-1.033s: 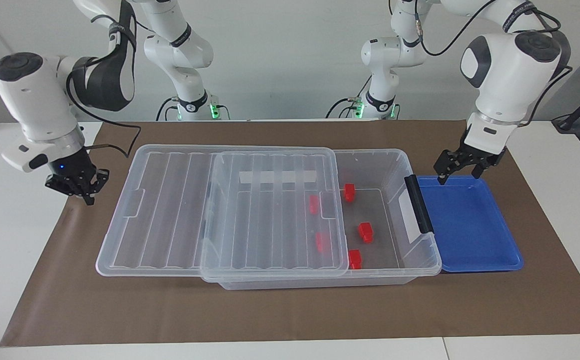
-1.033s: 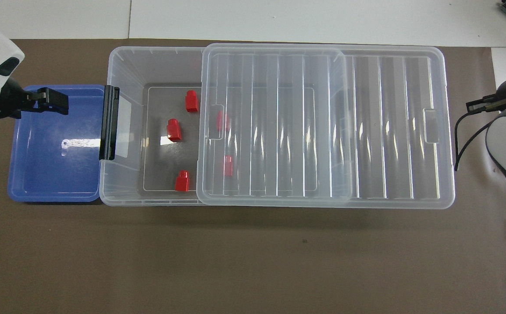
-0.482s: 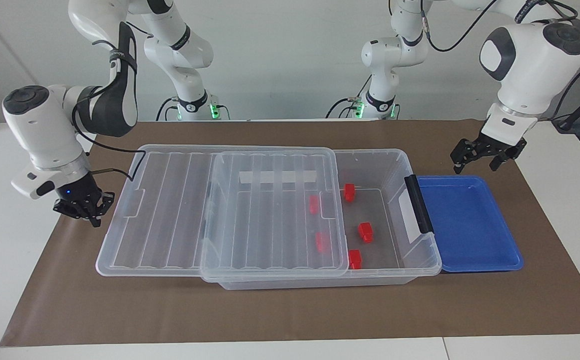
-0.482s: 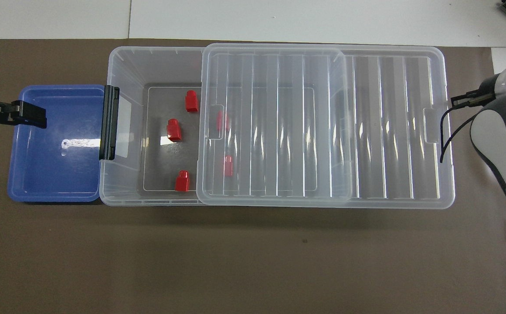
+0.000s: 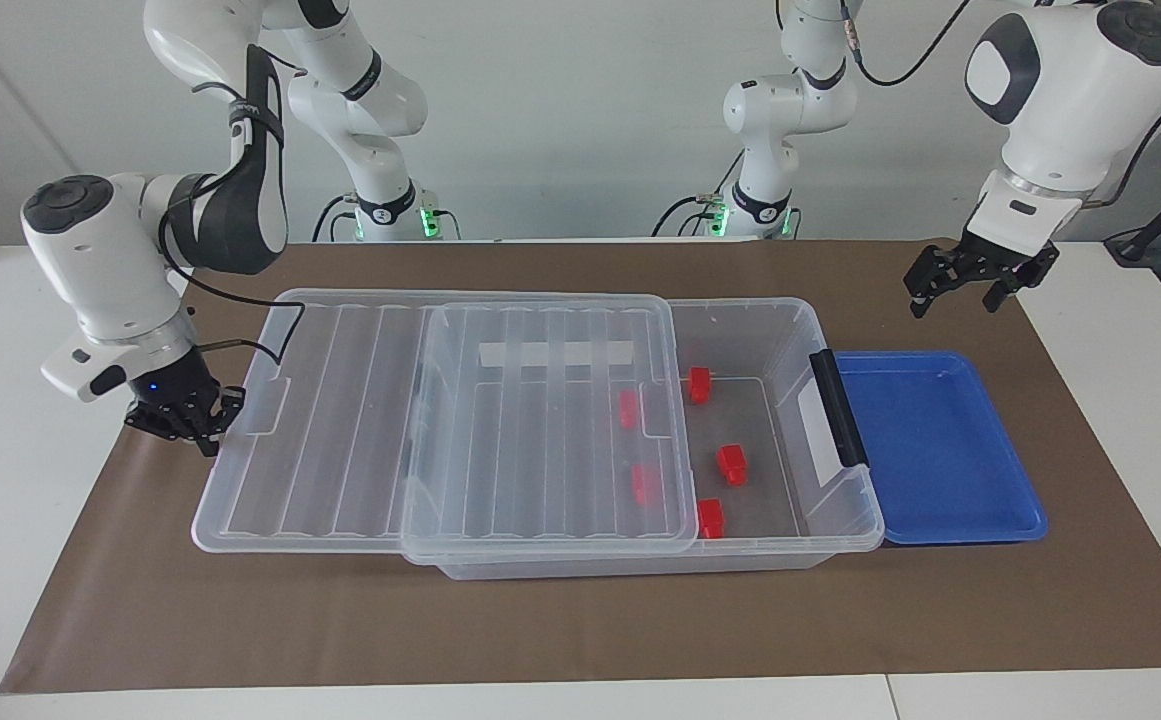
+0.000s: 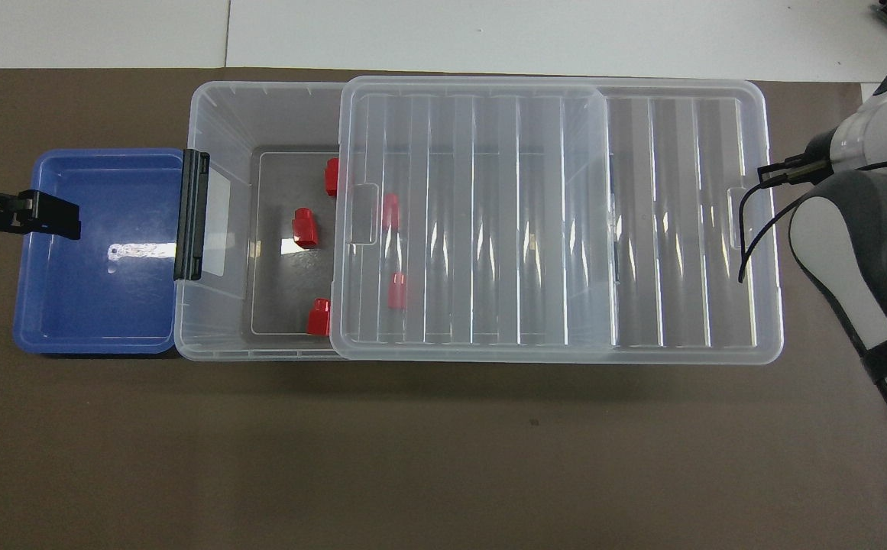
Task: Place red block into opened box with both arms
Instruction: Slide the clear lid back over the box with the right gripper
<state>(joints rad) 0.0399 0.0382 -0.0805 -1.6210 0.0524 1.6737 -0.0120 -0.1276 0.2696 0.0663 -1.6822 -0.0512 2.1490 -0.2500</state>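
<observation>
Box (image 5: 740, 330) runs lengthwise along the surface, long axis from one arm's end to the other, black handle end butted against the blue tray (image 5: 940, 450). Lid (image 5: 440, 420) lies flat on top, ribs crosswise, slid toward the right arm's end so it overhangs the box there; the part of the box next to the tray is uncovered.

Five red blocks are inside the box: three (image 5: 732, 463) in the uncovered part, lying on their sides, and two (image 5: 628, 408) under the lid edge, seen thru the plastic. Tray looks bare.

Right claw (image 5: 190, 420), tips together, holding nothing, sits right at the lid's overhanging end, by the notch; can't tell if it touches. Left claw (image 5: 975, 275) is up in the air over the tray, fingers apart, carrying nothing.

Looks like lid-closing is the step in hand. To do it well: push low and square on the lid end, straight along the box's length, so it doesn't skew or ride up off the rim. Left arm should stay clear of the handle end.
</observation>
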